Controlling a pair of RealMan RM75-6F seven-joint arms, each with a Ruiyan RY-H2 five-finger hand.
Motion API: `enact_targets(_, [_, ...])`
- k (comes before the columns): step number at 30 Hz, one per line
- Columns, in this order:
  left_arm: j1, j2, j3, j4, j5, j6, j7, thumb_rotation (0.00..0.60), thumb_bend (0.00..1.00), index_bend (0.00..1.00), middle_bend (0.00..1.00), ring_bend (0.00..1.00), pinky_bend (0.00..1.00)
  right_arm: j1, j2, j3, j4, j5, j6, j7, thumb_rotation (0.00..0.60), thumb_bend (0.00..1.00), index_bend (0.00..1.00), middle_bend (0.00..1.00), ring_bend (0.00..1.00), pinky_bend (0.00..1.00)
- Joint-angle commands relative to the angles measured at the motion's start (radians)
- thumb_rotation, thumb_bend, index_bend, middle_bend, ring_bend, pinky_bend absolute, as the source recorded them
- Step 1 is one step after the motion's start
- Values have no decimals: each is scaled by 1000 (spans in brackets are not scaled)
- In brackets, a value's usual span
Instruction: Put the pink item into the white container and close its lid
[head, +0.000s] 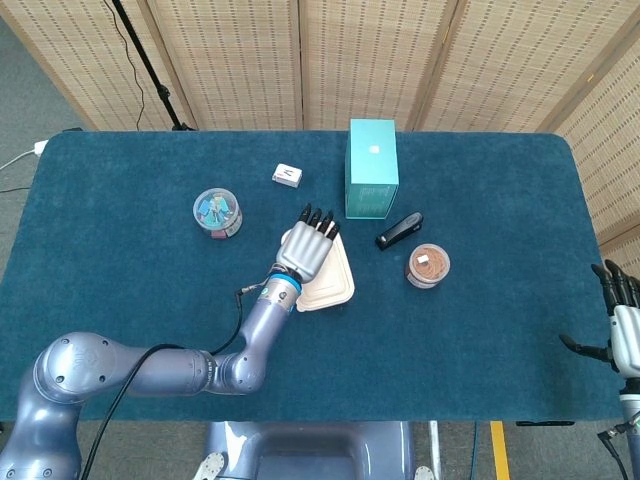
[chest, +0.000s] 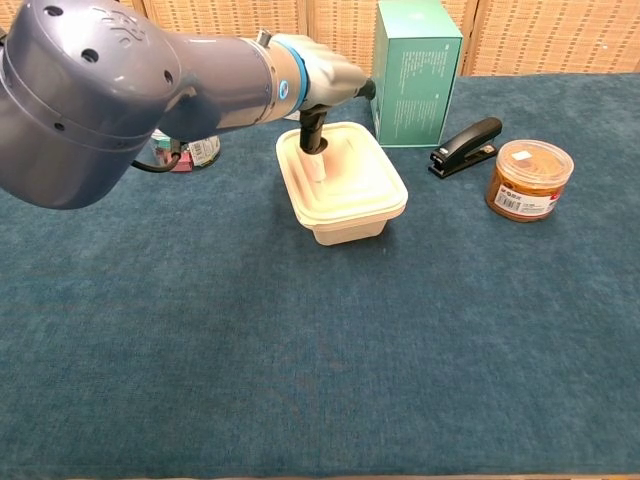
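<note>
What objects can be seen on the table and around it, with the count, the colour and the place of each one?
table: 1, dark blue cloth top.
white container: 1, cream white, lid down, near the table's middle.
pink item: not in sight.
box: 1, teal, upright behind the container.
stapler: 1, black, right of the container.
jar: 1, clear with brown contents, right of the stapler.
tub: 1, clear with coloured pieces, left of the container.
small box: 1, white, far side.
folding screen: 1, beige, behind the table.
left hand: over the container.
right hand: fingers apart, at the right edge.
</note>
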Motion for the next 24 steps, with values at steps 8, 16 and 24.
enact_targets(8, [19, -1, 24, 7, 127, -30, -93, 600, 445, 0, 0, 0, 0, -3, 5, 1, -1, 1, 2, 9, 600, 0, 0, 0, 0, 0])
enact_targets(16, [69, 107, 9, -137, 217, 51, -161, 600, 38, 0, 0, 0, 0, -4, 7, 0, 3, -2, 0, 22, 600, 0, 0, 0, 0, 0])
enact_targets(24, [221, 350, 56, -395, 371, 130, -302, 600, 0, 0, 0, 0, 0, -4, -4, -6, 16, -39, 24, 20, 600, 0, 0, 0, 0, 0])
